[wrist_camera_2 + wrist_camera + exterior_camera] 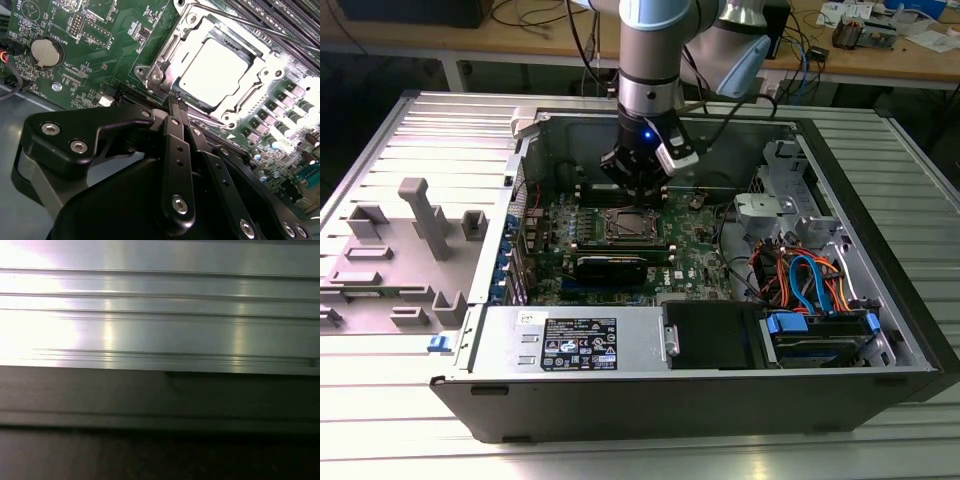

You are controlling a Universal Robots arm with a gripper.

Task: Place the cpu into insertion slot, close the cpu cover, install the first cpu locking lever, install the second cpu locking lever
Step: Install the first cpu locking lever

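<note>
Inside the open computer case [880, 300], the motherboard [695, 255] carries the insertion slot [632, 226], where the cpu [214, 71] already lies under the closed cpu cover [165, 52]. The gripper [176, 102] hangs at the socket's edge, fingers together and empty; a locking lever [235, 22] likely wants a steady, low sideways push.

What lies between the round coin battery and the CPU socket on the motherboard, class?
In the second wrist view, between the coin battery and the cpu cover lies green board with small chips and connectors; nothing large.
</note>
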